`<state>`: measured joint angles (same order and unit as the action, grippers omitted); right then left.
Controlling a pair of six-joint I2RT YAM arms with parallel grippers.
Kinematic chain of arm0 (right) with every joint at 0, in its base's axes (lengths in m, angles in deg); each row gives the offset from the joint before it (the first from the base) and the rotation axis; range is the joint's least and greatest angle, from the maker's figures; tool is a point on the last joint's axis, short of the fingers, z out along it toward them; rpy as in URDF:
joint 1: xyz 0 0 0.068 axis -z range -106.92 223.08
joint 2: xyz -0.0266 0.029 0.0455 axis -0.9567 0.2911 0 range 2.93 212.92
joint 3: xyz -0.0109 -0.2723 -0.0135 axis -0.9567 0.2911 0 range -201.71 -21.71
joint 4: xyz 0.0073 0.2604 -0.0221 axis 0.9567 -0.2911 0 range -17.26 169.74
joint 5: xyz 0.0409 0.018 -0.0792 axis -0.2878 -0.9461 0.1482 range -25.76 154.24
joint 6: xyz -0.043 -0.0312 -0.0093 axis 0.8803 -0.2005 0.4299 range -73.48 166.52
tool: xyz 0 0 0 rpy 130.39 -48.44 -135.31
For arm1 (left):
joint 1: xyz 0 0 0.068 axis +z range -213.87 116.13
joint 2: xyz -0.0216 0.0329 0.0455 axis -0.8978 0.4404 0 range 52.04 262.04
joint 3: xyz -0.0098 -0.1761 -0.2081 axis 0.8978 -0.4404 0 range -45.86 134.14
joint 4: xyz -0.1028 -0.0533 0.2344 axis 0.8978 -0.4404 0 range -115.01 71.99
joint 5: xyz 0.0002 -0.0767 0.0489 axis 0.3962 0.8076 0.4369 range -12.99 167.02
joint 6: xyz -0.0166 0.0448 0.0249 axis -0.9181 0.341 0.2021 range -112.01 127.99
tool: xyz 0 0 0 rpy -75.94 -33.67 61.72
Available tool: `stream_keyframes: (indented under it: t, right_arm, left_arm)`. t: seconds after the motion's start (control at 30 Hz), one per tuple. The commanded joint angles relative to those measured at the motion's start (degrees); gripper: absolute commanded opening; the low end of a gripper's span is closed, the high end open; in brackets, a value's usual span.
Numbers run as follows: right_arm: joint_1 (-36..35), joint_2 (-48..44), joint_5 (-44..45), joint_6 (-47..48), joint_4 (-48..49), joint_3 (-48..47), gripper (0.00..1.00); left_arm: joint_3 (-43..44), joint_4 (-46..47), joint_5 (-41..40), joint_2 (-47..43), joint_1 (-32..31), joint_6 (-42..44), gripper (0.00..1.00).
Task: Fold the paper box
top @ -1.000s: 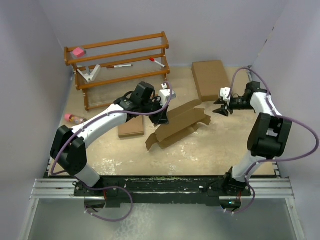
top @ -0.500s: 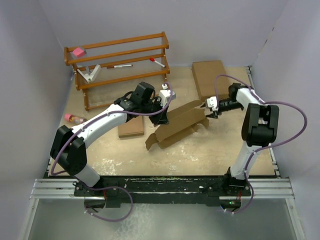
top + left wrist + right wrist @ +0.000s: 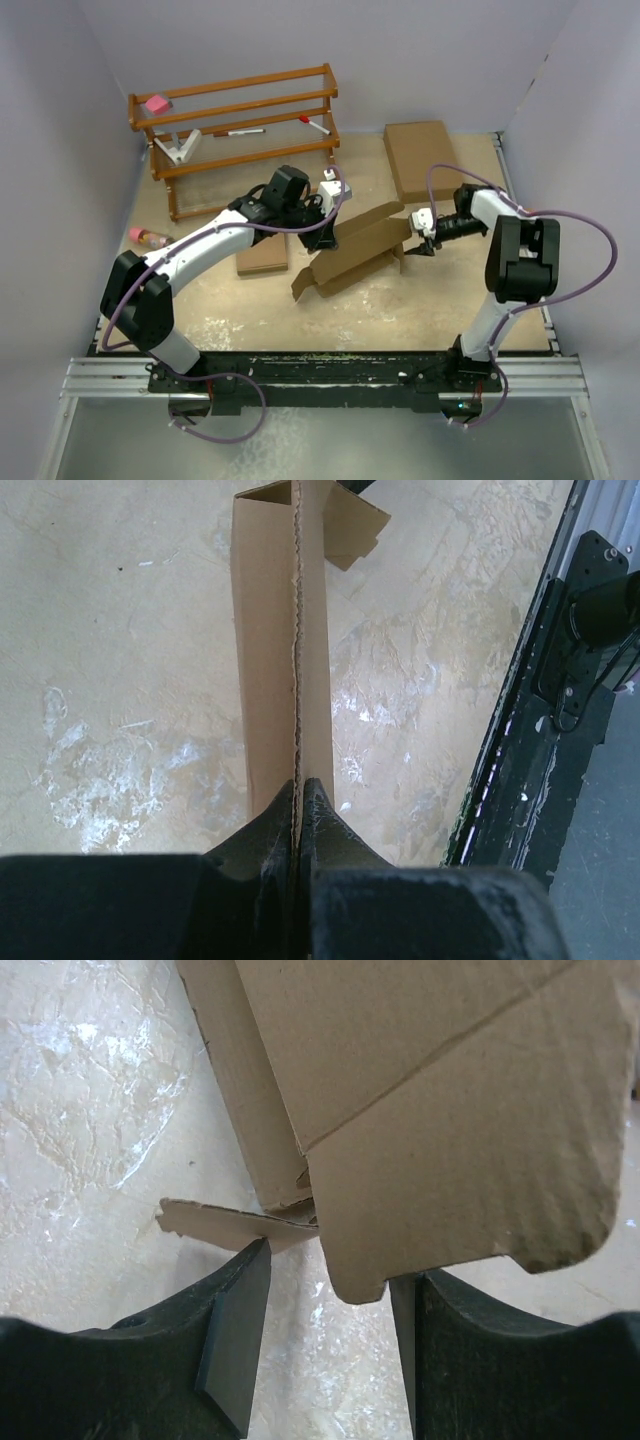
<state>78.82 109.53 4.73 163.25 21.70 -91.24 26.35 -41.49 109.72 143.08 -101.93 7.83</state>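
The paper box (image 3: pixel 355 250) is lying half-folded on the table (image 3: pixel 400 310), just in front of the wooden rack (image 3: pixel 235 82). The left pincer (image 3: pixel 299 790) is clamping tight on the box's upright edge at the end nearer the rack. The right pincer (image 3: pixel 331 1265) is standing part-open at the end farther from the rack, a rounded flap poking between its fingers.

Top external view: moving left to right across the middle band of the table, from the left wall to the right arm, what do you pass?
pink object → small flat cardboard piece → paper box → right claw
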Motion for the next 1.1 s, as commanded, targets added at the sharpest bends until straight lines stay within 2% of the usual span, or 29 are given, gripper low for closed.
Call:
stream_keyframes:
  t: [0.0, 0.1, 0.27, 0.37, 0.57, 0.87, 1.07]
  right_arm:
    - [-0.3, -4.1, -3.4, 2.7, 4.3, 2.8, 0.54]
    - [-0.3, -6.0, -4.2, -0.4, 9.3, 6.3, 0.54]
    - [-0.7, -11.5, -3.5, -17.4, 26.0, 13.6, 0.58]
    - [-1.1, -12.1, -3.3, -19.0, 26.7, 14.4, 0.58]
    - [-1.7, -12.1, -4.5, -18.8, 27.8, 17.2, 0.52]
    - [-3.2, -15.2, -4.7, -32.0, 40.7, 22.8, 0.5]
    - [-3.3, -17.8, -3.3, -45.9, 55.2, 27.6, 0.52]
  left_arm:
    - [-0.9, 2.2, 0.5, -2.4, -0.3, 1.0, 0.04]
    - [-1.5, 2.8, 0.6, -2.7, -0.3, 0.7, 0.04]
    - [-2.1, 3.6, 0.4, -3.0, -0.3, 0.5, 0.04]
    - [-2.2, 3.9, 0.4, -3.0, -0.3, 0.3, 0.04]
    - [-2.7, 5.0, 0.4, -3.1, -0.3, 0.2, 0.04]
    - [-3.7, 6.8, 0.5, -3.8, -0.3, -0.6, 0.04]
    - [-4.4, 7.7, 0.6, -4.0, -0.3, -1.1, 0.04]
